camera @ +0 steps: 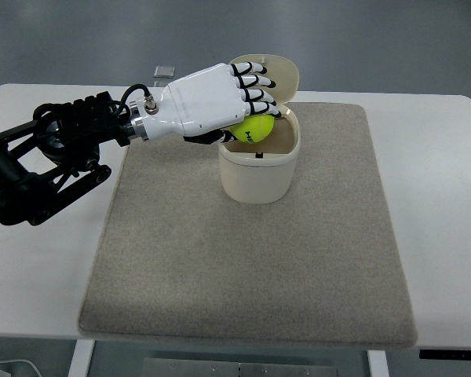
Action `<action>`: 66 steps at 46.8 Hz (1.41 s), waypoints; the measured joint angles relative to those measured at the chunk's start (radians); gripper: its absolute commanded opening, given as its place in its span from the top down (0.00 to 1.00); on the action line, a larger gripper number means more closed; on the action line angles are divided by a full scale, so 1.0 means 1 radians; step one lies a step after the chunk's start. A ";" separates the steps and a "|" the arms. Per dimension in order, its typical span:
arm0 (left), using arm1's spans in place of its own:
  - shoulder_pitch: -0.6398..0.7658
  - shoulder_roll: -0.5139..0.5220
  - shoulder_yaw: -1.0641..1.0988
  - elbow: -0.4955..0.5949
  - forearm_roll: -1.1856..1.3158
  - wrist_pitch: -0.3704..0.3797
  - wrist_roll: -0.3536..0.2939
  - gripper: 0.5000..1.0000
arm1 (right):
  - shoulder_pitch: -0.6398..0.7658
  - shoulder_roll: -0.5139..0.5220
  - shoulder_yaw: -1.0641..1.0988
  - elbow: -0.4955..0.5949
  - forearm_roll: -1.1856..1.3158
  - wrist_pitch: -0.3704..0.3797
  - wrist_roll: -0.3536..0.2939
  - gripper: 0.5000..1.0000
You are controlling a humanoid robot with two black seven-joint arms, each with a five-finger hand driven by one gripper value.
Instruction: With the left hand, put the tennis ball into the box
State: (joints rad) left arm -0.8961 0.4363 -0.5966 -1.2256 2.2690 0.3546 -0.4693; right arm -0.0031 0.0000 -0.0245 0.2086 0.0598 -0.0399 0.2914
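Left hand (pixel 220 98): white shell, black-jointed fingers, reaching in from the left and sitting right over the box's open mouth.
Grip: fingers (pixel 255 90) curled down over the top of the ball, thumb tucked underneath — the ball is in its grasp.
Tennis ball (pixel 255 128): bright yellow-green, half hidden under the palm, just inside the box's rim at the upper left of the opening; whether it touches the inner wall I cannot tell.
Box (pixel 255 174): cream, rounded, upright, its hinged lid (pixel 279 72) flipped open and standing behind the fingers.
Left arm (pixel 51 153): black linkage with cabling, coming in low from the left edge across the table.
Mat (pixel 251 259): beige, fabric-like, under the box, which stands in its upper middle part.
Table (pixel 439 196): white, mat laid on it.
Beyond the table: a small grey square plate (pixel 164 71) on the floor, near the far edge.
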 measured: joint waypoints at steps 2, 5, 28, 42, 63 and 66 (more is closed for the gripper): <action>0.003 -0.001 0.000 0.000 0.000 0.000 0.000 0.15 | 0.000 0.000 0.000 0.000 0.000 0.000 0.000 0.12; 0.005 0.000 0.000 0.000 0.000 0.000 0.000 0.14 | 0.000 0.000 0.000 0.000 0.000 0.000 0.000 0.12; 0.016 0.113 -0.002 -0.077 -0.069 0.021 0.000 0.02 | 0.000 0.000 0.000 0.000 0.000 0.000 0.000 0.12; 0.126 0.279 -0.002 -0.182 -0.592 -0.020 0.000 0.02 | 0.000 0.000 0.000 0.000 0.000 0.000 0.000 0.12; 0.250 0.275 -0.001 -0.108 -1.162 -0.094 0.000 0.02 | 0.000 0.000 0.000 0.000 0.000 0.000 0.000 0.12; 0.250 0.263 -0.002 -0.078 -1.255 -0.106 0.000 0.02 | 0.000 0.000 0.000 0.000 0.000 0.000 0.000 0.12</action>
State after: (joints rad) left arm -0.6461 0.6989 -0.5984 -1.3040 1.0137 0.2486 -0.4691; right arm -0.0028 0.0000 -0.0245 0.2086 0.0599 -0.0399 0.2914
